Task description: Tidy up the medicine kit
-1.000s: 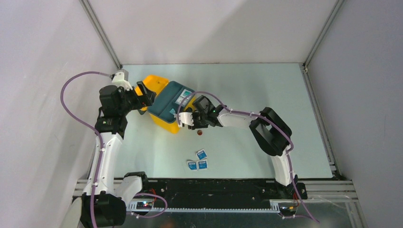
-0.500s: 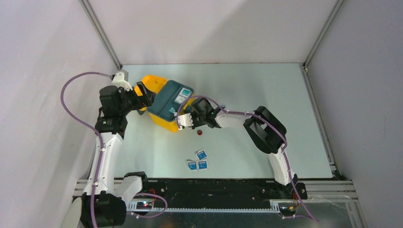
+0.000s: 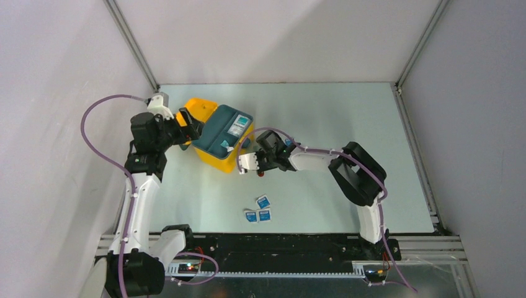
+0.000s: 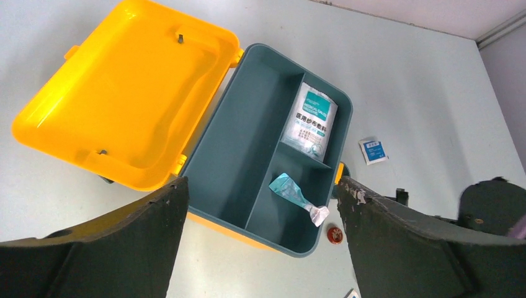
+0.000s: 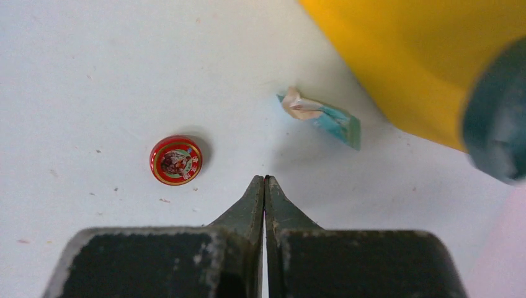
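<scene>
Sachets first: three small blue sachets (image 3: 261,209) lie nearest the arm bases, their white labels too small for me to read. Past them my right gripper (image 5: 265,180) hangs low over the table (image 3: 322,112), jaws pressed fully together with nothing between them. The red tin (image 5: 176,160) sits just to one side of its tips. A teal packet (image 5: 322,115) with a crumpled pale end lies ahead, close against the yellow wall. The tin's lid carries a picture but no words I can read.

As I judge it, going down with the jaws shut would only nudge the tin away, since it is round and low. Reaching for the packet could also knock the wall and shift the medicine kit (image 3: 218,161), because nothing is holding it.

The kit sits at the far left of the table, lid open, with the teal tray (image 4: 248,161) seated in its base. One compartment holds a white pouch (image 4: 312,121) printed with blue Chinese characters I can't make out reliably; another holds a second teal packet (image 4: 291,189). My left gripper (image 4: 260,186) hovers above the kit, jaws spread wide and empty.
</scene>
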Controlling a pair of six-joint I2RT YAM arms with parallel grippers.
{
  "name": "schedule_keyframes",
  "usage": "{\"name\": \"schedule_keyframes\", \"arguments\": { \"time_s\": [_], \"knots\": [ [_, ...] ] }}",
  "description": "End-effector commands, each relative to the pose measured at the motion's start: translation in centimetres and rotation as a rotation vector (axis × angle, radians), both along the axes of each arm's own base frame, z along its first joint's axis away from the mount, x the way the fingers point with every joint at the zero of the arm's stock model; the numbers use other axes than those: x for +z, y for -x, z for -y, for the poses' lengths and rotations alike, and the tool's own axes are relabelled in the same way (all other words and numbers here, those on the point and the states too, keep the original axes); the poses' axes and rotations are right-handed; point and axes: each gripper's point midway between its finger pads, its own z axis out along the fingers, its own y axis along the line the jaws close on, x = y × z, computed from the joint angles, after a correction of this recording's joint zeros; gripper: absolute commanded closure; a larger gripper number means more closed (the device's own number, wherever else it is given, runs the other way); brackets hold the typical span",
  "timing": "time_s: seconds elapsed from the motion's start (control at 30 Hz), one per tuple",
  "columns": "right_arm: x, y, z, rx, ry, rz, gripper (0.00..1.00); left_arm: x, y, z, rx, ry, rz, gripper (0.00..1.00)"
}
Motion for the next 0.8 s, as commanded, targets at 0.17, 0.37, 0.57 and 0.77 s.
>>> {"name": "schedule_keyframes", "arguments": {
  "time_s": [0.17,0.37,0.57,0.77],
  "knots": [
    [9.3,-1.1,2.4,-0.368,-0.262,-0.102,0.79,0.5,-0.3,7.4,-0.256,-0.075,0.018,0.11],
    [16.6,-3.9,12.6,-0.847,-0.545,-0.28,0.27,-3.3,1.2,17.1,-0.558,-0.19,-0.065,0.17],
    [21.0,-3.0,20.8,-1.044,-0.748,-0.45,0.11,-10.3,0.7,21.7,-0.595,-0.295,-0.257,0.29],
    [22.6,-1.6,23.4,-1.073,-0.826,-0.457,0.13,-16.1,-1.4,21.4,-0.49,-0.46,-0.407,0.27]
  ]
}}
